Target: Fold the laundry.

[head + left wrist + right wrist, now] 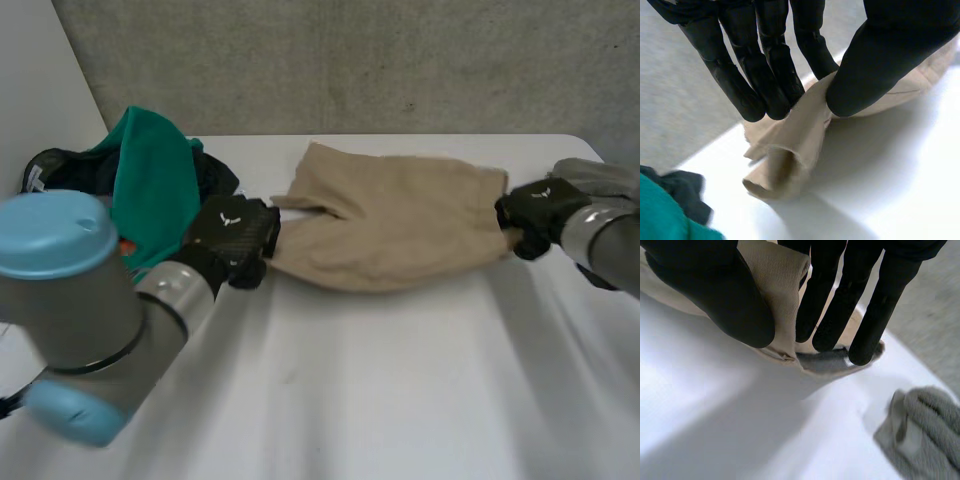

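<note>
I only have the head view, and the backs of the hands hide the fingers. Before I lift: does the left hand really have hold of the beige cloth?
Observer: Yes. In the left wrist view the left hand pinches one end of the beige cloth between its thumb and its fingers, and the cloth past the fingertips curls into a loose roll.
Operator: And the other end?
Observer: The right hand pinches it too, with the thumb on one face of the cloth's edge and the fingers on the other.
</note>
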You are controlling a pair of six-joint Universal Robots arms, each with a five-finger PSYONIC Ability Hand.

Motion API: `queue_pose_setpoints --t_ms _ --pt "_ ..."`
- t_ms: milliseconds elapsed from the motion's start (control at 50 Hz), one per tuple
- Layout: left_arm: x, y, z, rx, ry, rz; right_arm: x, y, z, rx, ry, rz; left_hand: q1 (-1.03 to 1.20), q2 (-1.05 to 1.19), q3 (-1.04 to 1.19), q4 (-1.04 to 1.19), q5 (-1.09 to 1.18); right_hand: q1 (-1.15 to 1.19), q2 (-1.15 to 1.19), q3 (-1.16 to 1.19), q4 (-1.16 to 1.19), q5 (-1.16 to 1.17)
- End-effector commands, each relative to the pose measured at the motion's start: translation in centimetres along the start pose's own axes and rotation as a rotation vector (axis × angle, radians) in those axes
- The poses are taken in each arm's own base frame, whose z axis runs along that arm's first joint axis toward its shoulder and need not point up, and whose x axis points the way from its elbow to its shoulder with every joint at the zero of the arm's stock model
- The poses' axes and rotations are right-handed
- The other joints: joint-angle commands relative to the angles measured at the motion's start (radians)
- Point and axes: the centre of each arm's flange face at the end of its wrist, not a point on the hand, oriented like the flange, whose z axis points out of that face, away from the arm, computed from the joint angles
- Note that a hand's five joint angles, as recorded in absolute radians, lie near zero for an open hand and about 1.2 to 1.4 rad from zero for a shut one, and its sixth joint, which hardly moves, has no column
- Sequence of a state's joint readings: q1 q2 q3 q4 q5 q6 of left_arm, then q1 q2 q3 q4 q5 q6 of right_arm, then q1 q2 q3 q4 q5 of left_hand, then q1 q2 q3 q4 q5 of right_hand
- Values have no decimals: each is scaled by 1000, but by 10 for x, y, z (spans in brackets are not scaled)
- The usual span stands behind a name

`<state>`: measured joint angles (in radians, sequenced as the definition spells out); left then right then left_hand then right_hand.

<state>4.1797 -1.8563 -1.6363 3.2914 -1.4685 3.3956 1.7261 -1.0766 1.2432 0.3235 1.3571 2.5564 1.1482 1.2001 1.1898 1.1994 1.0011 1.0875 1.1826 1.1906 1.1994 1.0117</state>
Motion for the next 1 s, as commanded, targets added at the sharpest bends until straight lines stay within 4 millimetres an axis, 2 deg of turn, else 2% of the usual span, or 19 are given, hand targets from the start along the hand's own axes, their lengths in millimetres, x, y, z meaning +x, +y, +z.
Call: queue_pose_setpoints --t_ms 20,100,120,160,280,320,340,400,420,480,500,560,580,660,720,820,960,980,1000 --pt "23 -6 -67 -282 200 77 2 12 -52 -292 -214 -197 248 196 207 197 221 309 214 206 197 210" --pt "31 -1 -90 -454 286 156 -2 20 -72 -413 -370 -262 248 196 207 197 221 309 214 206 197 210" --pt "35 1 -96 -509 318 181 -2 21 -71 -414 -369 -259 248 196 207 197 221 309 214 206 197 210" --pt "38 3 -93 -533 333 204 -3 23 -67 -414 -364 -252 248 196 207 197 221 309 214 206 197 210" --pt "43 9 -53 -513 281 255 -6 32 -50 -400 -334 -217 248 196 207 197 221 309 214 206 197 210" --pt "42 6 -40 -488 255 267 -4 32 -46 -387 -305 -192 248 196 207 197 221 309 214 206 197 210" --pt "41 2 -25 -454 224 267 -2 33 -40 -369 -273 -166 248 196 207 197 221 309 214 206 197 210" --pt "37 -6 0 -374 168 280 5 33 -30 -327 -206 -123 248 196 207 197 221 309 214 206 197 210" --pt "35 -12 18 -301 129 284 9 34 -23 -298 -161 -95 248 196 207 197 221 309 214 206 197 210" --pt "28 -22 48 -171 64 288 18 33 -13 -242 -83 -51 248 196 207 197 221 309 214 206 197 210" --pt "25 -30 66 -76 27 290 24 32 -6 -202 -31 -26 248 196 207 197 221 309 214 206 197 210" --pt "20 -39 95 79 -19 301 32 30 4 -134 50 8 248 196 207 197 221 309 214 206 197 210" --pt "19 -43 113 172 -34 304 37 31 12 -93 99 29 248 196 207 197 221 309 214 206 197 210" --pt "17 -41 149 321 -66 350 49 32 32 2 222 57 248 196 207 197 221 309 214 206 197 210" --pt "17 -34 165 349 -82 370 54 35 46 46 287 57 248 196 207 197 221 309 214 206 197 210" --pt "19 -8 197 389 -104 375 61 43 78 132 405 23 248 196 207 197 221 309 214 206 197 210" --pt "10 10 221 472 -163 365 57 53 109 202 455 -9 248 196 207 197 221 309 214 206 197 210" --pt "10 9 222 485 -164 360 56 55 112 205 458 -11 248 196 207 197 221 239 143 135 127 140" --pt "11 9 222 490 -163 356 54 55 115 211 457 -15 248 196 207 197 221 -160 -255 -263 -272 -259"
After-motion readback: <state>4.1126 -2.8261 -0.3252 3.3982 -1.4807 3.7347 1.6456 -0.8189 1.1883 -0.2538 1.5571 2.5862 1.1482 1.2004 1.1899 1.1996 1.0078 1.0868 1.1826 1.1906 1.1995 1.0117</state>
